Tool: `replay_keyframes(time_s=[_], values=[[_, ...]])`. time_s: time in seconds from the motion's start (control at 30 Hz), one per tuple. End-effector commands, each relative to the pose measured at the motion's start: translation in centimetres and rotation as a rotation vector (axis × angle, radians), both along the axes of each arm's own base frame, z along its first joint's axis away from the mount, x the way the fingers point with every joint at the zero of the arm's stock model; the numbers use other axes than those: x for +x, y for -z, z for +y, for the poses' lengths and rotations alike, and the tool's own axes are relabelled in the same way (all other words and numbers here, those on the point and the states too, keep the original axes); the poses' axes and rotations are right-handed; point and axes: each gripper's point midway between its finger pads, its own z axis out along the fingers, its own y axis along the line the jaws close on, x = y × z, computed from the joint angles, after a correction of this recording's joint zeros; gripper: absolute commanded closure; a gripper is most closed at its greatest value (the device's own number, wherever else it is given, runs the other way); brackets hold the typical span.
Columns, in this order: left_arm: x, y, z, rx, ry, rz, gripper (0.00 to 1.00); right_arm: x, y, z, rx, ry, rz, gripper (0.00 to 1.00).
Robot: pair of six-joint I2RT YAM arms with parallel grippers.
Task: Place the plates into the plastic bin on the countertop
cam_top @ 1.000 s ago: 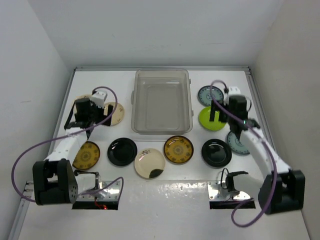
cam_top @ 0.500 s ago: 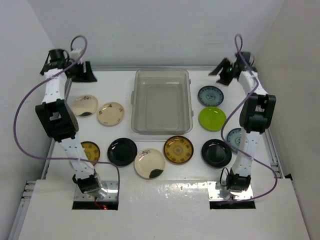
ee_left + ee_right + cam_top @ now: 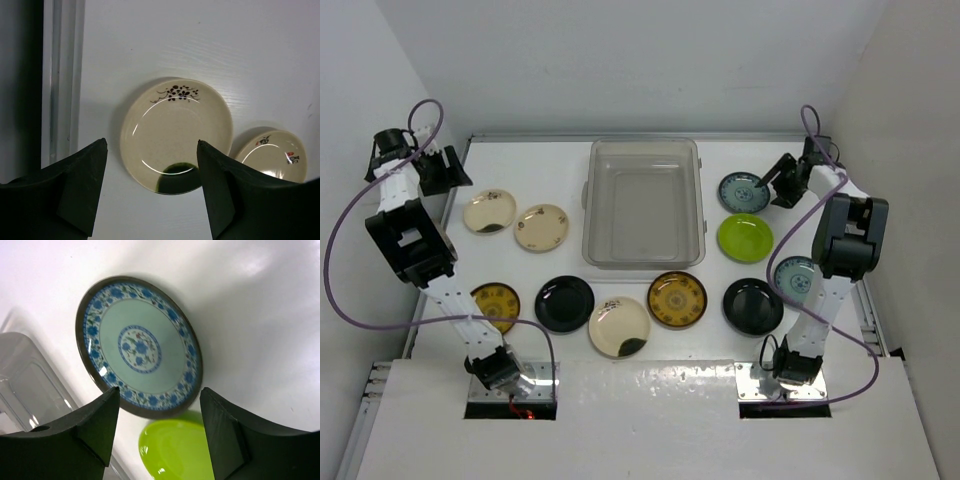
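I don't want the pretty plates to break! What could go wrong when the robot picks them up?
The right hand hovers open over the blue-patterned plate, which lies close to the lime green plate; a finger coming down might bump that one. The left hand is open above the cream plate. It lies flat on the countertop, so the fingers may slip off its low, glossy rim.

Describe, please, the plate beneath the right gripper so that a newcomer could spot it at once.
Find the clear plastic bin at the countertop's far centre. Just right of its far right corner lies a teal plate with a blue floral rim and dark edge. Its nearer neighbour, the lime green plate, is plain.
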Motion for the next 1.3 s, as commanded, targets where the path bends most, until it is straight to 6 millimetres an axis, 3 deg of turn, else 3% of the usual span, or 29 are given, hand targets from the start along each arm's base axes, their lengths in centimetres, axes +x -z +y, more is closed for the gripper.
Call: replay_keyframes(time_s=[0.0,0.13,0.17,0.23,0.3,0.43,0.6,0.67,0.87,1.07,1.27], values=[[-0.1,1.8,1.6,0.004,-0.013,0.012,0.26,0.1,-2.4,-1.0,-0.054,0.023,-0.073,0.35],[-1.4,4.9,2.4,-0.015,-0.006,0.066,0.26,0.7,-2.2,-2.5,-0.074,0.065,-0.092,0.35],[-1.7,5.3,2.3,-0.022,-0.006,0.075,0.26,1.3,-2.4,-1.9,-0.032,0.043,-0.11,0.35],[-1.9,6.2,1.9,-0.039,0.009,0.088,0.26,2.0,-0.3,-2.1,0.009,0.047,-0.094,0.36],[-2.6,7.4,1.7,-0.064,0.016,0.106,0.26,3.3,0.8,-0.6,0.09,-0.004,-0.111,0.38],[-3.3,8.9,0.6,-0.111,0.041,0.127,0.26,3.9,2.5,1.3,0.12,-0.037,-0.1,0.48],[-4.9,11.2,-0.4,-0.21,0.032,0.165,0.32,4.1,3.9,1.6,0.123,-0.01,-0.111,0.61],[-5.5,11.9,-0.9,-0.219,0.038,0.183,0.32,4.1,4.0,1.6,0.129,0.004,-0.11,0.58],[-6.0,12.2,-0.9,-0.197,0.06,0.189,0.32,3.8,3.4,1.8,0.1,0.008,-0.127,0.54],[-6.4,12.6,-1.4,-0.211,0.071,0.197,0.32,4.2,5.4,3.9,0.181,0.003,-0.103,0.55],[-6.2,12.1,-1.5,-0.219,0.069,0.186,0.32,5.0,6.3,5.1,0.219,0.021,-0.102,0.7]])
